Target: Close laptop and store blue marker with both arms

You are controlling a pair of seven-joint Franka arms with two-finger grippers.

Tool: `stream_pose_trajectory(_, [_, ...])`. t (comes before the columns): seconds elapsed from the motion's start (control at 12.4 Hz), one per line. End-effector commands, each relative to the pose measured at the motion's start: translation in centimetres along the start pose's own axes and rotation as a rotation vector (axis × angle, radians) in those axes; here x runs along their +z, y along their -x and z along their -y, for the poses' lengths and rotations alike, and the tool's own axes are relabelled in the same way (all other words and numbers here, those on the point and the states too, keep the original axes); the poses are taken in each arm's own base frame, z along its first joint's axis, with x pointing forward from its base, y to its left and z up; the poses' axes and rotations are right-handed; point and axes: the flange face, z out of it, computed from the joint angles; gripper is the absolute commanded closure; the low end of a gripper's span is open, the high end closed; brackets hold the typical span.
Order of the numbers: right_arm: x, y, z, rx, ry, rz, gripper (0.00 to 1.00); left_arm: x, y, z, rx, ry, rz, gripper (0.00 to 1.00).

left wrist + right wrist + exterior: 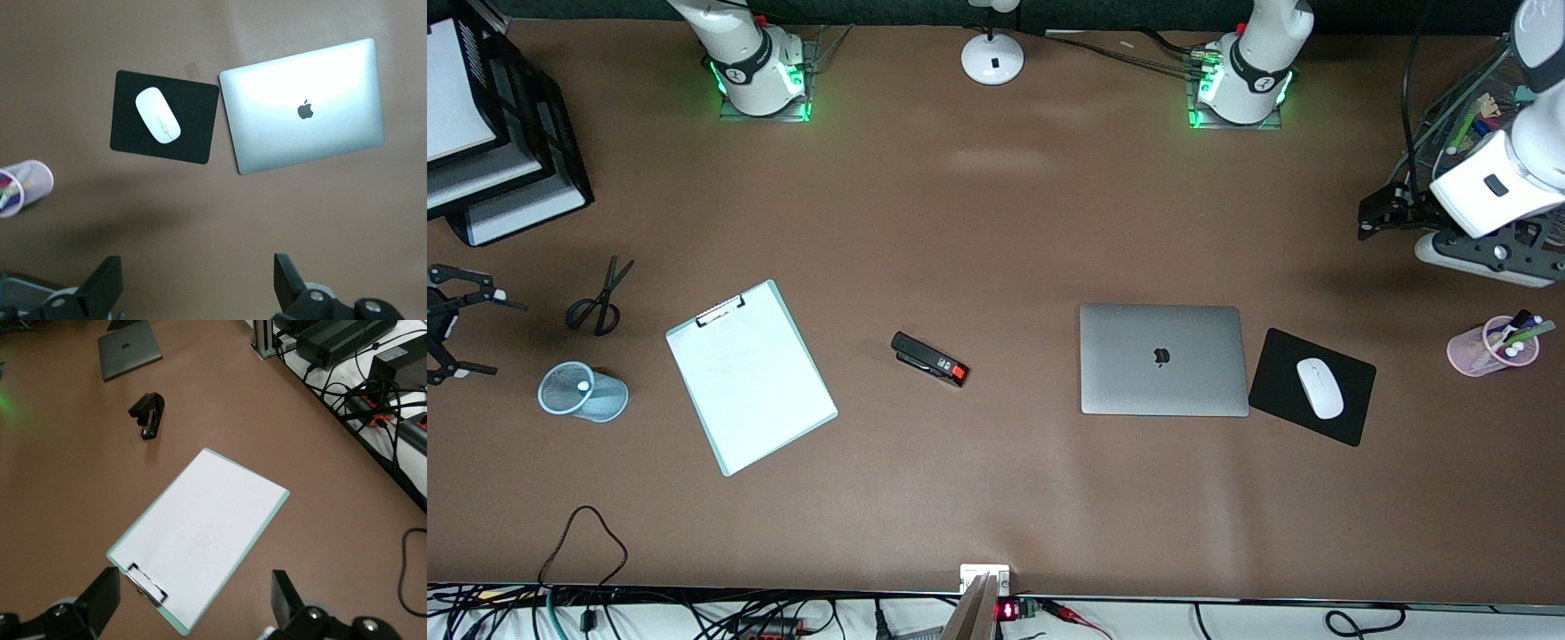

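The silver-grey laptop lies shut and flat, its dark logo facing up. Only a small whitish tip shows in the mouth of a pale blue mesh cup; the blue marker's blue shaft is hidden. My right gripper hangs open and empty beside that cup, at the right arm's end of the table. My left gripper is open and empty too, over bare table at the left arm's end.
A black mouse pad with a white mouse lies beside the laptop. A pink cup of pens stands toward the left arm's end. Mid-table are a stapler and a clipboard; scissors lie by the pale blue cup. Black paper trays fill one corner.
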Motion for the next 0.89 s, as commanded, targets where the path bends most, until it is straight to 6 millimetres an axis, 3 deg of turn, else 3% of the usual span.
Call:
stream_pose_trajectory(0.0, [-0.3,-5.1,0.7,0.078,-0.017,0.066,0.0,-0.5,0.6,-1.1,-0.083,-0.005,-0.029,0.0])
stream_pose_trajectory(0.24, [2.0,-12.0,1.8,0.137,-0.004,0.162,0.0,-0.5,0.8,0.6,-0.107,0.009,-0.031,0.0])
stream_pose_trajectory(0.4, [3.1,-16.0,3.1,0.202,0.02,0.207,0.0,-1.3,1.1,0.4,-0.106,0.007,-0.043,0.0])
stream_pose_trajectory(0.64, [4.5,-20.3,5.9,0.465,0.095,0.307,0.0,-0.9,1.0,1.0,-0.111,0.007,-0.025,0.0])
stream_pose_trajectory(0.81, [6.9,-22.7,8.4,0.612,0.102,0.342,0.0,-1.3,0.9,0.8,-0.109,0.006,-0.031,0.0])
